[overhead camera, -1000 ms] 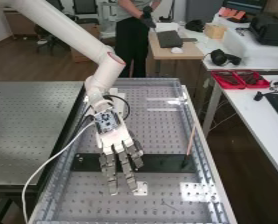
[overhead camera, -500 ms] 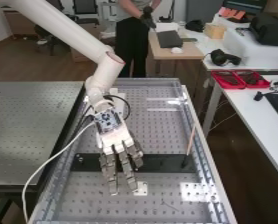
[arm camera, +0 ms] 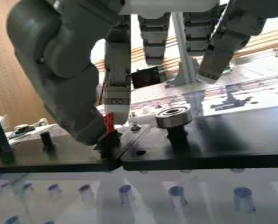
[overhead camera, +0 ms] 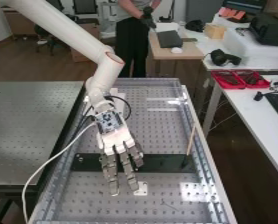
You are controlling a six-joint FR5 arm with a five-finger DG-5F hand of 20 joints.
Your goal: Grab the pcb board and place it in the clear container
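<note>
The hand (overhead camera: 117, 142) hangs over the perforated metal bench, its fingers extended and spread toward the near end, across a long black plate (overhead camera: 164, 163). Beside the fingertips lies a small whitish piece (overhead camera: 141, 188); I cannot tell whether it is the pcb board. From the wrist, the hand (arm camera: 118, 65) has its fingers long and loosely straight, with nothing held between them. A round metal part (arm camera: 173, 117) sits on a peg on the black plate (arm camera: 223, 137). Something red (arm camera: 110, 122) is partly hidden behind the thumb.
A thin upright rod (overhead camera: 191, 141) rises from the plate's right end. Raised rails (overhead camera: 204, 165) edge the bench. Red trays (overhead camera: 240, 79) stand on the white table (overhead camera: 253, 112) at right. A white cable (overhead camera: 51, 160) loops down left of the hand.
The hand has shifted very slightly to the right, its fingers still extended. The objects on the bench have not moved.
</note>
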